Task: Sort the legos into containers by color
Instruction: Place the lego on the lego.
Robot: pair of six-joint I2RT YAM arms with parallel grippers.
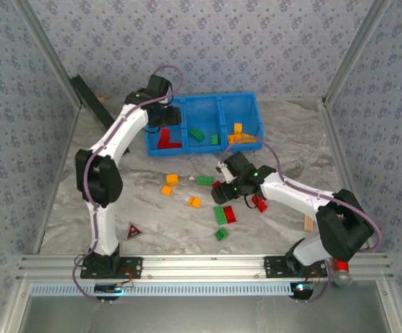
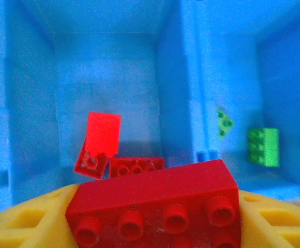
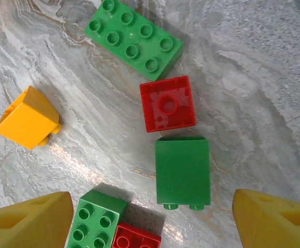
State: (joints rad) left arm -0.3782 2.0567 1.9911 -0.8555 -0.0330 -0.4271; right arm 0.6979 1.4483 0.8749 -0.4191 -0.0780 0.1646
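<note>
My left gripper (image 2: 152, 227) is shut on a red lego (image 2: 155, 199), held over the left container of the blue bin (image 2: 31, 103). Three red legos (image 2: 134, 166) lie in that container, and green ones (image 2: 264, 147) lie in the middle container. From above, the left gripper (image 1: 161, 119) hangs over the bin (image 1: 215, 96). My right gripper (image 3: 151, 199) stands open just above the table, with a green lego (image 3: 183, 173) lying on its side between the fingers. A red lego (image 3: 167, 103) lies upside down just beyond it. The right gripper (image 1: 223, 187) is among the loose legos.
Around the right gripper lie a long green brick (image 3: 133, 36), an orange one (image 3: 28, 118), a small green one (image 3: 94, 219) and a red one (image 3: 135, 240). Orange bricks (image 1: 172, 180) lie left of centre. A dark triangle (image 1: 133, 231) sits near the front left.
</note>
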